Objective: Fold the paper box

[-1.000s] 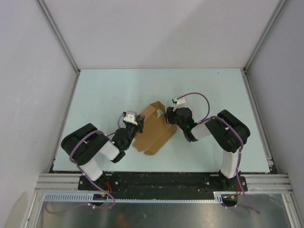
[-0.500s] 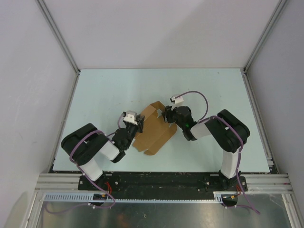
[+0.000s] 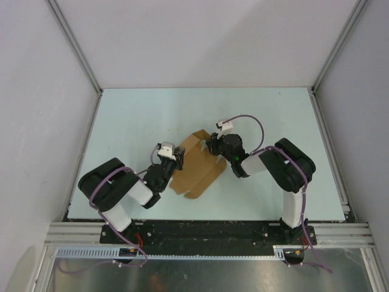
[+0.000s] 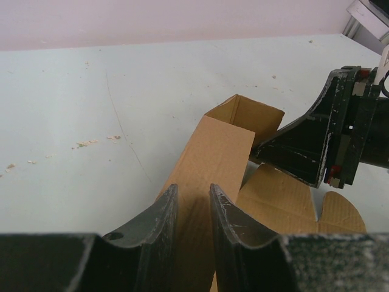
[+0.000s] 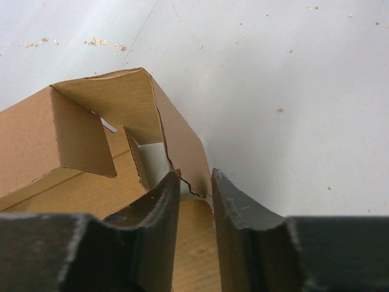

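Observation:
The paper box (image 3: pixel 196 165) is tan cardboard, half folded, with raised walls at its far end and flat flaps toward me. My left gripper (image 3: pixel 177 156) is at its left wall. In the left wrist view (image 4: pixel 193 193) the jaws are nearly closed, with both fingers lying over a tilted panel (image 4: pixel 216 152). My right gripper (image 3: pixel 211 146) is at the box's far right corner. In the right wrist view (image 5: pixel 194 177) the jaws show only a thin gap, and the torn lower corner of a raised flap (image 5: pixel 182 143) sits at the tips, not visibly clamped.
White enclosure walls and aluminium posts (image 3: pixel 76 45) ring the pale table (image 3: pixel 273 115). A metal rail (image 3: pixel 206 231) runs along the near edge by the arm bases. Small crumbs (image 4: pixel 85 143) lie on the table left of the box.
My right gripper has shifted slightly left, closer against the box's far right corner. The left arm and the box have barely moved.

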